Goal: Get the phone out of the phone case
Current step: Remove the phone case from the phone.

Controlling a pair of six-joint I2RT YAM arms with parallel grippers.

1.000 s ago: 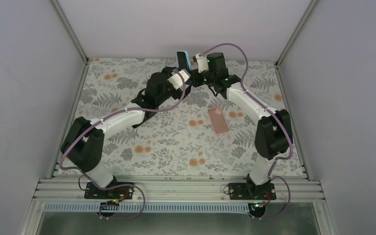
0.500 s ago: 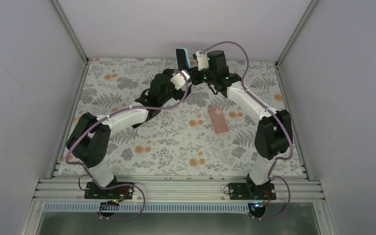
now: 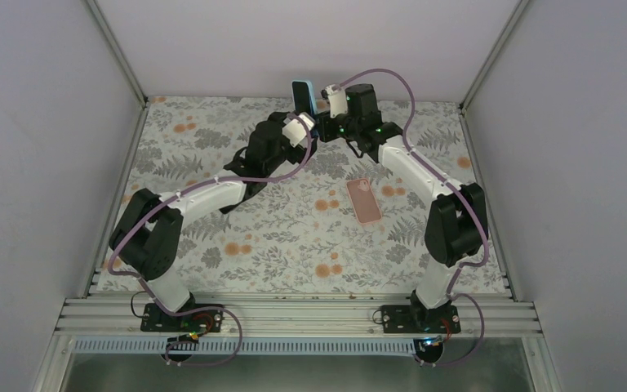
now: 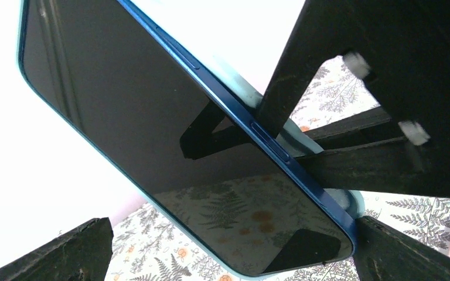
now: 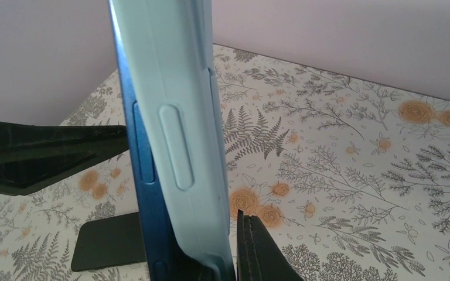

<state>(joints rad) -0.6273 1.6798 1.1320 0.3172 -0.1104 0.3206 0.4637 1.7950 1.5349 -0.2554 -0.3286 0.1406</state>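
Upright phone (image 3: 302, 95) apparently in right gripper (image 3: 314, 117)

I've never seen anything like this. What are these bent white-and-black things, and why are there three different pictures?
They are two robot arms bolted to a flowered table. One picture looks down from above; the other two come from cameras on each arm's wrist. The right tool is shut on a blue phone in its pale blue case, held upright at the table's far side. The left tool is open, its fingers either side of the phone. A pink phone-shaped thing lies flat on the table.
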